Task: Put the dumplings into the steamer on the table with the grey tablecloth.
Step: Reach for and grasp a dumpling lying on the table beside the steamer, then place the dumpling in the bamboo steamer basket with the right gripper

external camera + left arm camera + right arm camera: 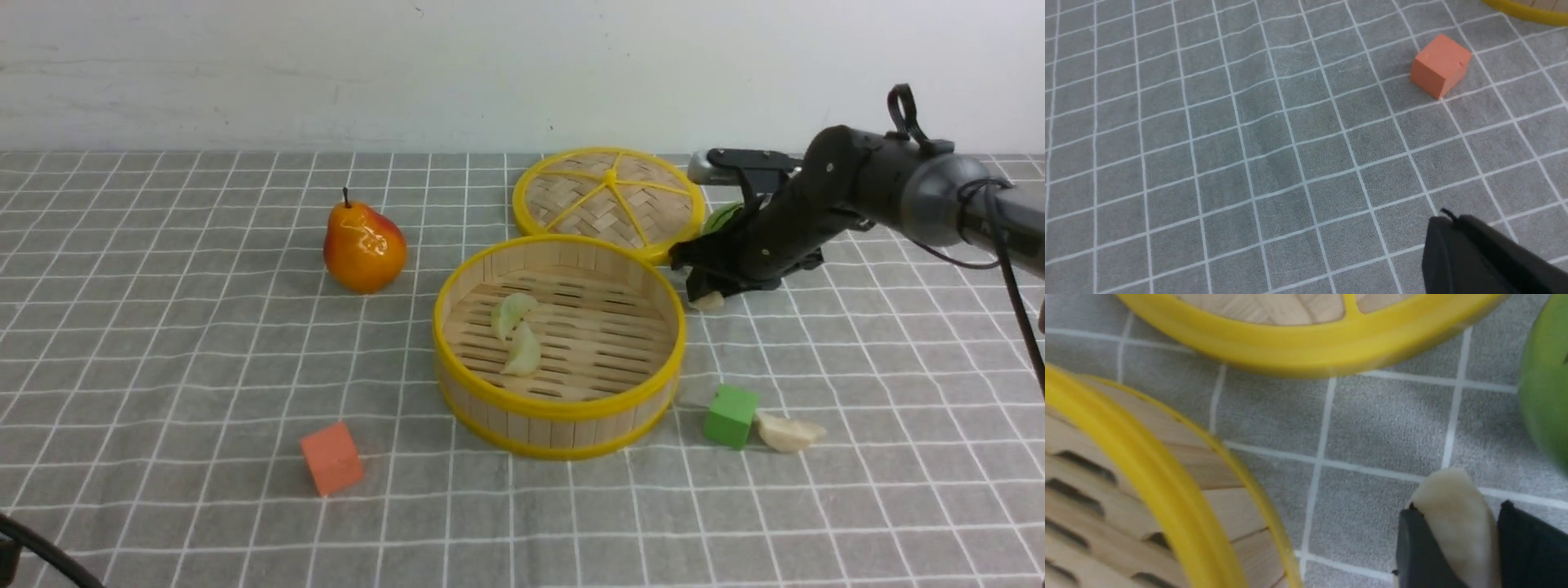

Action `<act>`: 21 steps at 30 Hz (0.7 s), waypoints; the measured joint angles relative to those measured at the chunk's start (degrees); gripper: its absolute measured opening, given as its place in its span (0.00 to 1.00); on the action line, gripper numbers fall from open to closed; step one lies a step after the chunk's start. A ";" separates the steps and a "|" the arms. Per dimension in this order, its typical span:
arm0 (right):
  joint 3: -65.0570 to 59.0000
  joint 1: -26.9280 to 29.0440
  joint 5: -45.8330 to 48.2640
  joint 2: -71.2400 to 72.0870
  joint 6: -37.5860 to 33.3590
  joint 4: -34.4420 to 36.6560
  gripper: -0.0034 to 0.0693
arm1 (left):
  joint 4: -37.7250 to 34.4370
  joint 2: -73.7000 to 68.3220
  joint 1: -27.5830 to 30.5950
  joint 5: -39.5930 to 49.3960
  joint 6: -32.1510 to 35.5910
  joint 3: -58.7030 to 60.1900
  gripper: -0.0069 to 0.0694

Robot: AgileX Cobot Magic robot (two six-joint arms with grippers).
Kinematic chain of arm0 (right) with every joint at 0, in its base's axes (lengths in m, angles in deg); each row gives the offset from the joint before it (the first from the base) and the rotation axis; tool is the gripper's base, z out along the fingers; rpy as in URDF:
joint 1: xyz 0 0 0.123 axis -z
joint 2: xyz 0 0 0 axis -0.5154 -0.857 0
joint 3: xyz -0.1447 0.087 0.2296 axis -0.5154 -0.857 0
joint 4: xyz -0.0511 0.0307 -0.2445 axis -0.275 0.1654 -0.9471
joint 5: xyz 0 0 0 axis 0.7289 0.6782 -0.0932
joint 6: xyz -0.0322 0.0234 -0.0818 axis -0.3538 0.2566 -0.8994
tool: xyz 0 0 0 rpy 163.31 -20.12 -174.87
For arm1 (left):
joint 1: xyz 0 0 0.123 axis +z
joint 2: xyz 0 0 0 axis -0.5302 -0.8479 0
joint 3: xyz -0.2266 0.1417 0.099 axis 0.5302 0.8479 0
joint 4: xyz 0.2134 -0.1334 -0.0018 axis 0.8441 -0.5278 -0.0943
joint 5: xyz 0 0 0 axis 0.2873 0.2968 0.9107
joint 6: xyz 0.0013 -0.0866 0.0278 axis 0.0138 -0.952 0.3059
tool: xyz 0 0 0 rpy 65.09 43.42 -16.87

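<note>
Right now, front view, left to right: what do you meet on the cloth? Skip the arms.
orange cube → orange-red pear → steamer, two pale green dumplings inside → green cube → creamy dumpling beside it. Left out for overlap: woven lid, the dumpling at the right gripper, green round thing behind it.

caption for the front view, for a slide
Two dumplings lie in the steamer while the right gripper straddles another beside it.
</note>
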 joint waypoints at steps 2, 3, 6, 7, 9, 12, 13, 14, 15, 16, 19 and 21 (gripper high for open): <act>1.81 -0.20 2.41 2.04 0.00 -0.23 0.38 | 0.00 0.00 0.00 -1.77 -0.11 0.39 0.07; 2.54 -0.49 3.26 3.45 0.00 -0.11 0.38 | 0.00 0.00 0.00 -2.54 -0.11 0.44 0.07; 3.59 -2.61 5.84 7.53 0.00 1.97 0.38 | 0.06 0.00 0.00 -4.05 -0.14 0.44 0.07; 3.64 -3.55 6.63 8.28 -0.01 2.94 0.38 | 0.01 0.00 0.00 -4.31 -0.18 0.44 0.07; 3.77 -6.51 9.08 9.10 -0.45 3.98 0.38 | -0.26 0.00 0.00 -4.72 -0.18 0.44 0.07; 3.77 -10.86 11.26 7.97 -0.76 2.43 0.38 | -0.37 0.00 0.00 -5.39 -0.18 0.51 0.07; 3.71 -12.33 11.44 7.29 -0.53 1.44 0.38 | -0.45 0.00 0.00 -5.51 -0.18 0.51 0.07; 3.71 -13.35 11.37 6.47 0.12 0.02 0.38 | -0.52 0.00 0.00 -5.58 -0.37 0.51 0.07; 3.60 -14.39 10.95 5.36 1.12 -1.51 0.38 | -0.65 0.00 0.00 -5.66 -0.71 0.53 0.07; 3.59 -15.32 10.23 3.91 2.34 -3.37 0.38 | -0.88 0.00 0.00 -5.91 -1.34 0.58 0.07; 3.55 -16.30 7.47 1.06 6.87 -7.23 0.38 | -1.08 0.00 0.00 -6.45 -2.76 0.58 0.07; 3.55 -16.54 5.96 -0.70 10.65 -9.64 0.38 | -1.08 0.00 0.00 -7.00 -3.43 0.58 0.07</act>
